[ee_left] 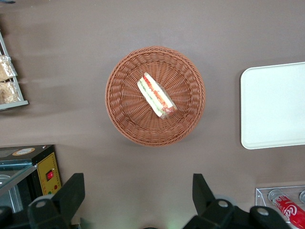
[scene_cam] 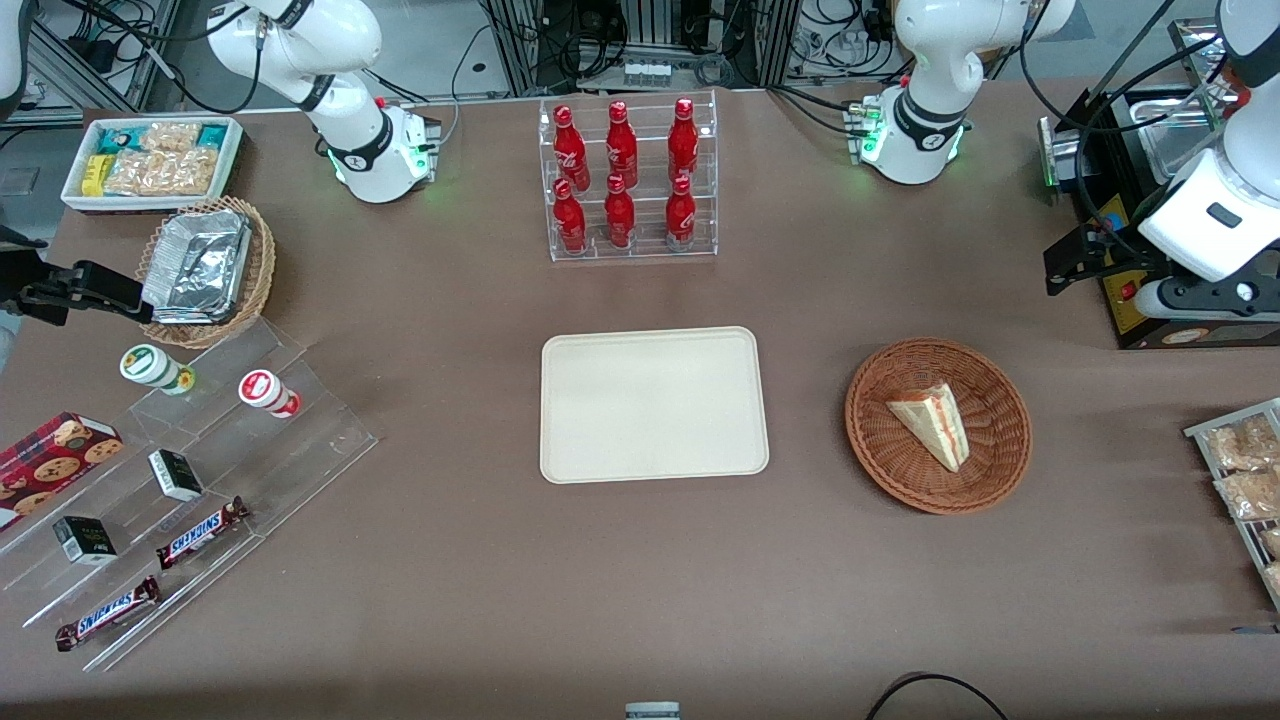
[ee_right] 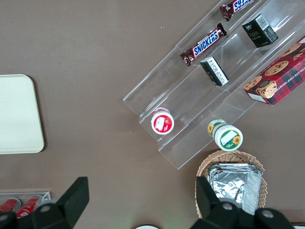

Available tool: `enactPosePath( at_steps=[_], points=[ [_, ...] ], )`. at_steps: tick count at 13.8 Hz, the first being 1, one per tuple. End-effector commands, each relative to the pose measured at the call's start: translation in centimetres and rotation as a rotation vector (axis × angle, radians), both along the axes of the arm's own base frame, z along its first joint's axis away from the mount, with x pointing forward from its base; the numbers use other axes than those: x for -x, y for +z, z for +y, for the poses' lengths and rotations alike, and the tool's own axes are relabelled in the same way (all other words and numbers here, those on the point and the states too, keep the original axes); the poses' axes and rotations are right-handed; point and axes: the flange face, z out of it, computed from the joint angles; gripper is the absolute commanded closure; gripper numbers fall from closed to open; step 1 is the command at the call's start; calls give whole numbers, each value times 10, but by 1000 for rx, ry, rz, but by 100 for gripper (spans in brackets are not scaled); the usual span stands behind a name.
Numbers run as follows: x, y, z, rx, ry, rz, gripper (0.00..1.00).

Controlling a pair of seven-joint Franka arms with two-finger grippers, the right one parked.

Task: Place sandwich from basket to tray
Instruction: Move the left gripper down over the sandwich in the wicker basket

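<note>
While its layered red-orange and green edge faces up, the sandwich lies on its side near the middle of the reddish-brown woven basket, which sits on the brown bench toward the working arm's end. Beside the basket, toward the middle of the bench and apart from it, rests the cream tray, flat and bare. Farther from the front camera than the tray stands a clear rack of red bottles. The left arm's tool hangs high over the bench, clear of the basket, its two dark fingers spread wide apart with nothing between them; in the front view it can be made out beside the arm's white links near the black machine. Toward the parked arm's end, a tan wicker basket holding foil containers sits near a clear stepped stand carrying chocolate bars, small boxes and two capped tubs.
</note>
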Motion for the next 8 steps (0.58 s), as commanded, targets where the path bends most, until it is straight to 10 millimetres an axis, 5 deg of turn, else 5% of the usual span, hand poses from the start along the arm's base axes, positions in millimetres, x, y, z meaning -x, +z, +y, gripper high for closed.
enactPosePath(
  at_steps=[1,4,8],
  points=[
    [-1,3,2,-3,-6,8,0],
    [-12,-23,4,-15,1,43,0],
    [-20,-107,-2,-20,77,19,0]
  ],
)
